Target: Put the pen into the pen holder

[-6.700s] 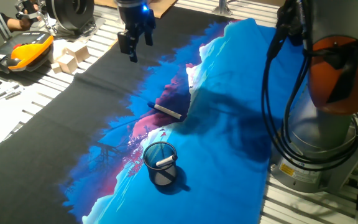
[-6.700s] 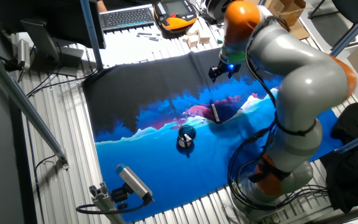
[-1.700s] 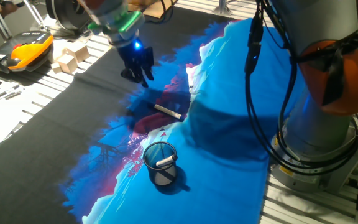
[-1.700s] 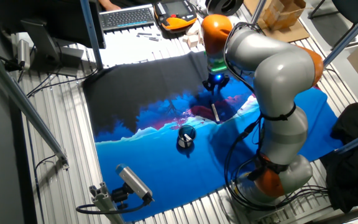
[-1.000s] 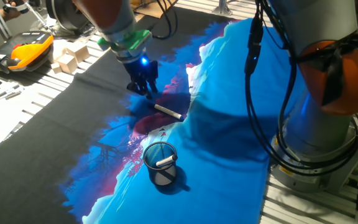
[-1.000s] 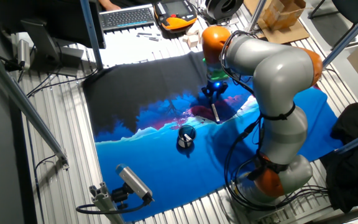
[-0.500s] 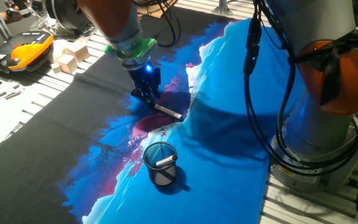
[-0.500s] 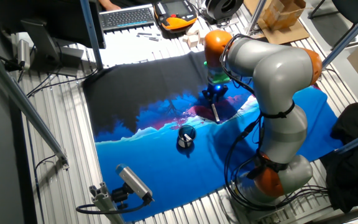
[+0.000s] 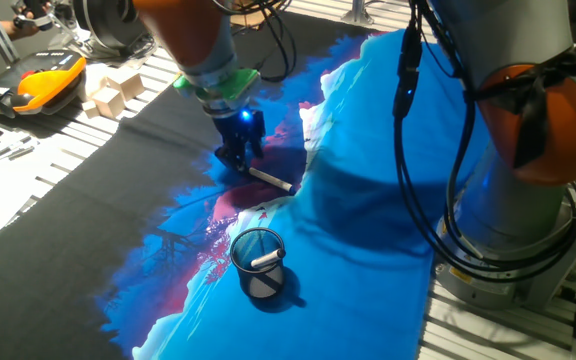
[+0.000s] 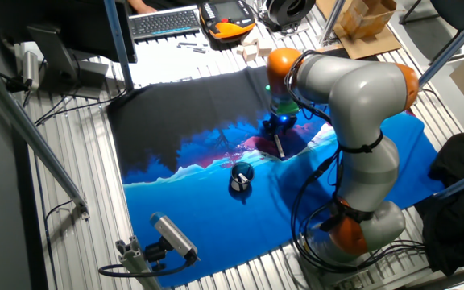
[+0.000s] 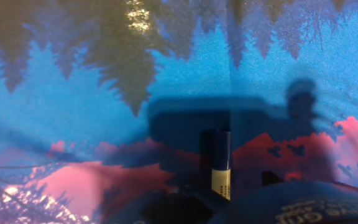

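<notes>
The pen [image 9: 269, 179] lies flat on the printed cloth, its dark end toward my gripper [image 9: 239, 163]. The gripper hangs low over that dark end, fingers apart, holding nothing. In the other fixed view the gripper [image 10: 278, 128] is just above the pen [image 10: 279, 147]. In the hand view the pen [image 11: 221, 163] lies straight ahead, dark end away from me, between the two dark fingers at the bottom edge. The pen holder [image 9: 258, 262], a dark mesh cup with a bluish rim, stands nearer the front, well apart from the pen. It also shows in the other fixed view [image 10: 241, 175].
A short white stick [image 9: 264, 261] lies inside the pen holder. The blue, pink and black cloth [image 9: 368, 150] is rumpled beside the pen. An orange device [image 9: 43, 80] and wooden blocks [image 9: 108, 92] sit at the far left. The arm's base [image 9: 528, 210] stands at the right.
My gripper has come down and moved toward the pen, from above the black part of the cloth to just over the pen's dark end. The pen and the holder have not moved.
</notes>
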`<state>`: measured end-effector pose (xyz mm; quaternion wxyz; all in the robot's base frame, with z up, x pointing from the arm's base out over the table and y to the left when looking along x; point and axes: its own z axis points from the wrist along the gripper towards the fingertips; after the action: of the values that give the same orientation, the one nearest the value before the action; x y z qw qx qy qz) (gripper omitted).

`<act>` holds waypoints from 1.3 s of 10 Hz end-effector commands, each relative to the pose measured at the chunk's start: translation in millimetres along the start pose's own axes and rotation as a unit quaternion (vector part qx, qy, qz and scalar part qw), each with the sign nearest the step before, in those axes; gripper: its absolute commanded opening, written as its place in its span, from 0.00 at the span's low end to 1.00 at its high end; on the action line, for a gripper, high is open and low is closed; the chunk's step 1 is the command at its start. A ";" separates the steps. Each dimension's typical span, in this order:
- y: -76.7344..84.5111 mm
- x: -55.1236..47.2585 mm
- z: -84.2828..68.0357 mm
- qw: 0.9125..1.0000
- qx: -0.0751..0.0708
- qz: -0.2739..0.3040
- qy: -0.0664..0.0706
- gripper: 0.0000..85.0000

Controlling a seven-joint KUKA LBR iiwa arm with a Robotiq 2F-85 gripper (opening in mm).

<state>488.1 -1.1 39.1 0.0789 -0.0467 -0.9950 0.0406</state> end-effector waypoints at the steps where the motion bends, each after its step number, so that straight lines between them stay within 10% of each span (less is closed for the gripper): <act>1: -0.1 0.1 0.5 1.000 -0.002 0.004 0.000 0.60; 2: 0.1 1.1 1.0 1.000 -0.004 0.011 0.000 0.40; 11: 2.5 4.3 8.2 1.000 -0.012 0.021 -0.009 0.40; 12: 2.5 4.3 8.3 1.000 -0.009 0.021 -0.009 0.20; 13: 2.5 4.3 8.5 1.000 -0.014 0.023 -0.009 0.20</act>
<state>482.8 1.2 31.1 0.0683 -0.0699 -0.9948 0.0295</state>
